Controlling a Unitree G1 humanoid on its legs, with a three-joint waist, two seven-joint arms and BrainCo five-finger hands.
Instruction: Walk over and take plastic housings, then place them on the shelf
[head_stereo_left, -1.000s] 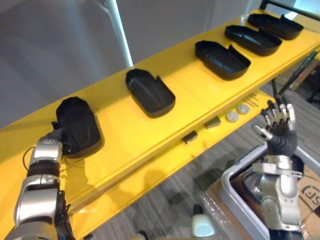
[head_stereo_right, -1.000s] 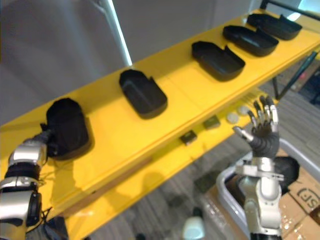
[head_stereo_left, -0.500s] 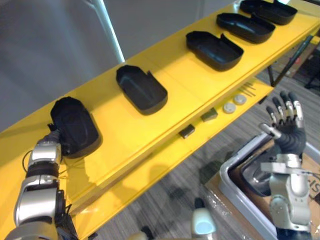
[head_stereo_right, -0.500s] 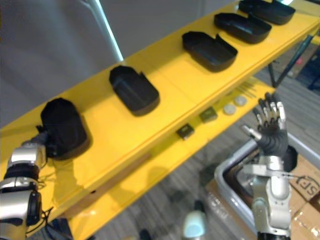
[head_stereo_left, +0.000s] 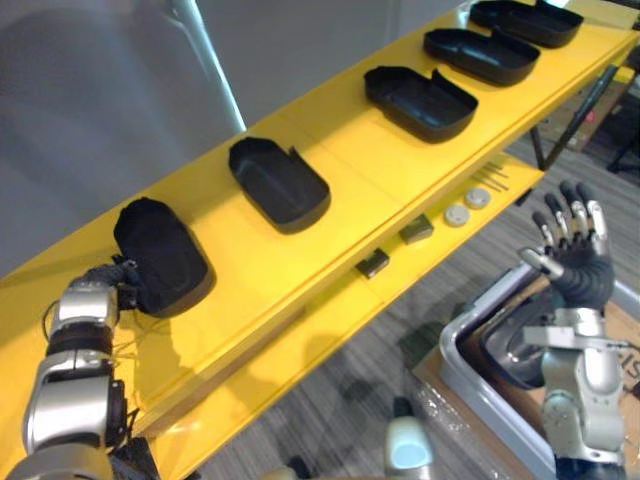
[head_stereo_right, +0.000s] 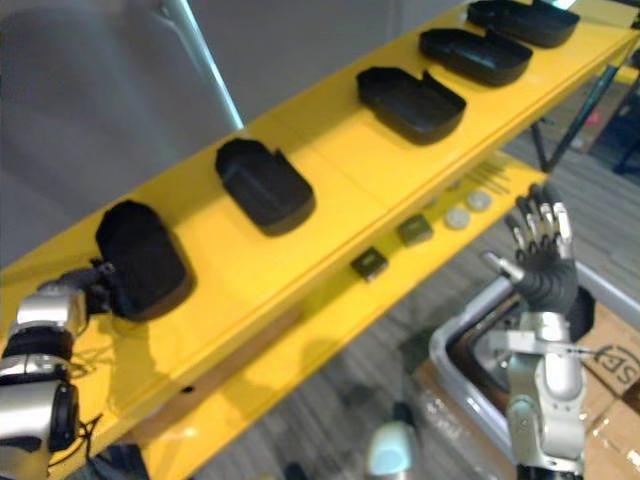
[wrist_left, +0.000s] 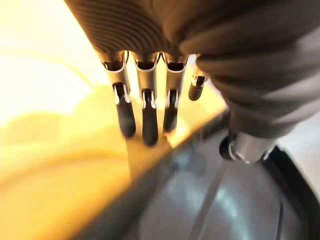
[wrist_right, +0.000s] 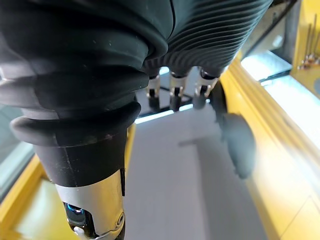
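While the left hand (head_stereo_left: 100, 283) is reaching to the near end of the yellow shelf (head_stereo_left: 250, 270), its fingers (wrist_left: 143, 117) are lying straight and close together, their dark tips touching the shelf right at the rim of the nearest housing (head_stereo_left: 165, 255), and the thumb (wrist_left: 245, 145) is hanging apart from them over that housing's dark surface without closing on it. This black plastic housing is sitting on the top board at the left end of a row, and four more are lying along the same board, well apart from one another: the second housing (head_stereo_left: 278, 183), the third housing (head_stereo_left: 420, 102), the fourth housing (head_stereo_left: 480, 55) and the fifth housing (head_stereo_left: 525, 20), each with its hollow side facing up. The right hand (head_stereo_left: 575, 265) is standing raised with fingers spread and carrying nothing, above a grey bin (head_stereo_left: 470, 350) on the floor. Two round discs (head_stereo_left: 457, 214) and two small dark blocks (head_stereo_left: 373, 263) are lying on the lower shelf (head_stereo_left: 300, 350).
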